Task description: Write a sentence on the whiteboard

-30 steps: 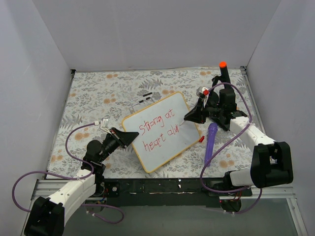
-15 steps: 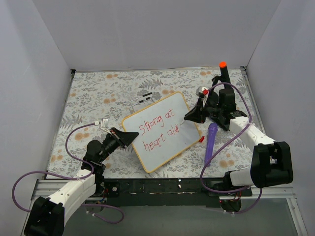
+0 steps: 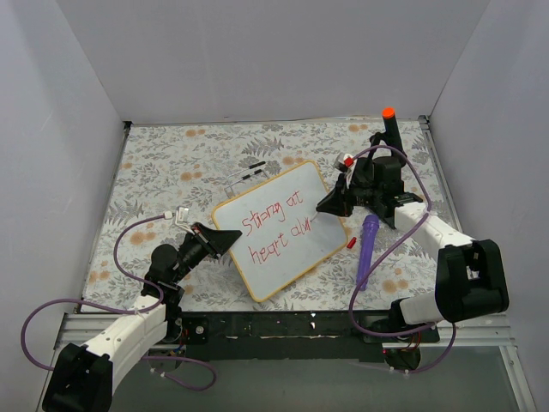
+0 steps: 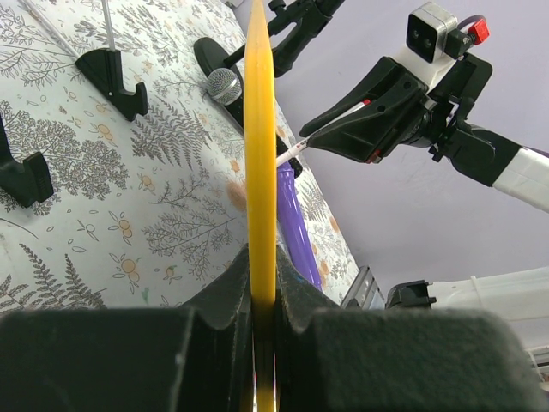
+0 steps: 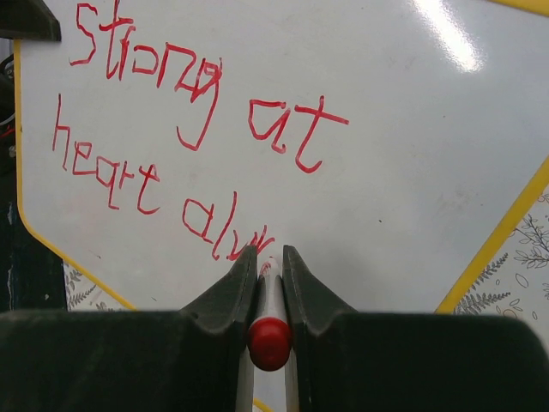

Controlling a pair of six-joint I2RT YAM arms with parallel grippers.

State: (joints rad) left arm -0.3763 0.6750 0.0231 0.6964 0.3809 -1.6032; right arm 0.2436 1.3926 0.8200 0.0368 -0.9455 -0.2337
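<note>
The whiteboard (image 3: 283, 227) is held tilted above the floral table, white with a yellow frame. Red writing (image 3: 276, 225) on it reads "Strong at" above "heart alw"; it shows clearly in the right wrist view (image 5: 171, 129). My left gripper (image 3: 225, 241) is shut on the board's left edge, seen edge-on as a yellow strip (image 4: 260, 172) between the jaws. My right gripper (image 3: 330, 206) is shut on a red-capped marker (image 5: 271, 300), whose tip touches the board at the end of "alw".
A purple microphone-like object (image 3: 367, 249) lies right of the board, with a small red cap (image 3: 352, 244) beside it. A black stand with an orange tip (image 3: 389, 129) is at the back right. A thin black-and-white stick (image 3: 247, 172) lies behind the board.
My right gripper has shifted slightly left with the marker, and the last red strokes after "al" have grown. The left gripper has not moved, but the board's right side has shifted slightly left.
</note>
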